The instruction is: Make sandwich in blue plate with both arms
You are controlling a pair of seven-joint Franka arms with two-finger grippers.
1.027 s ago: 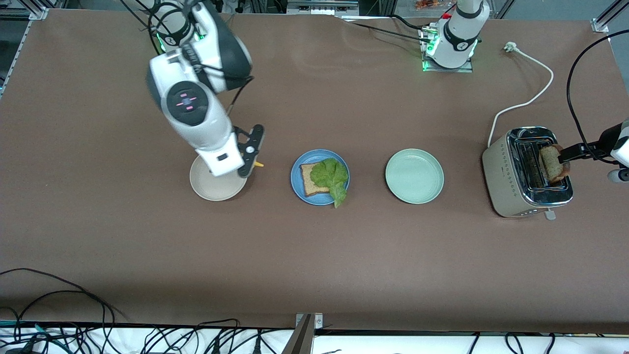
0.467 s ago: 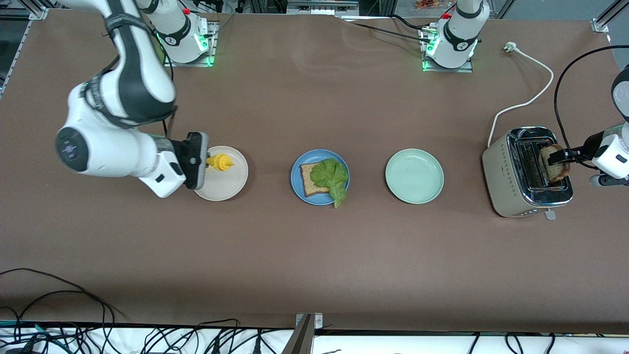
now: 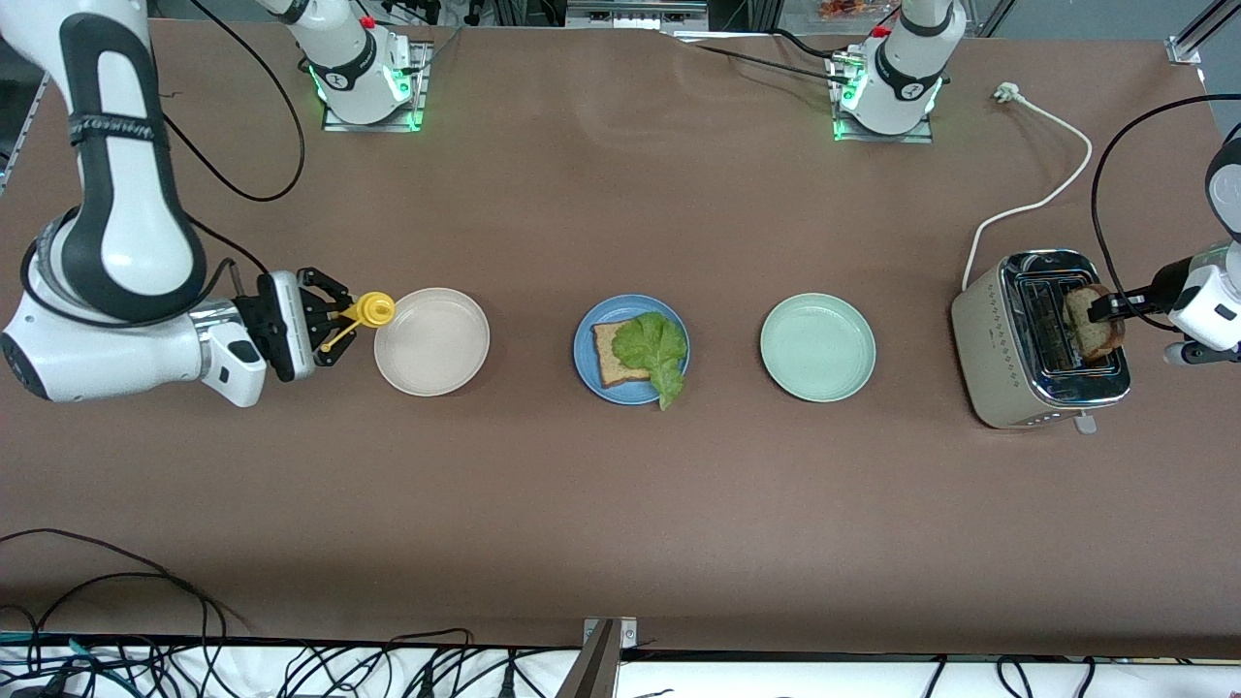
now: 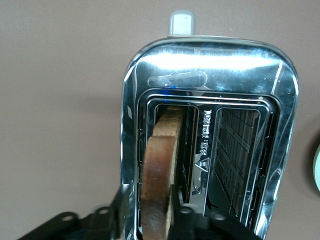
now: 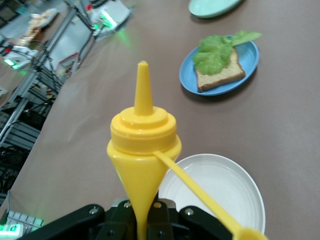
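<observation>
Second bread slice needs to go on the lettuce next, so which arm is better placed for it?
Left. Its gripper is already at the bread slice standing in the toaster. The right gripper is busy holding a yellow squeeze bottle beside the white plate.

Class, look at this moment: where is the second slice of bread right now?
The second bread slice stands upright in a slot of the toaster at the left arm's end of the table, with the left tool around its top edge.
</observation>
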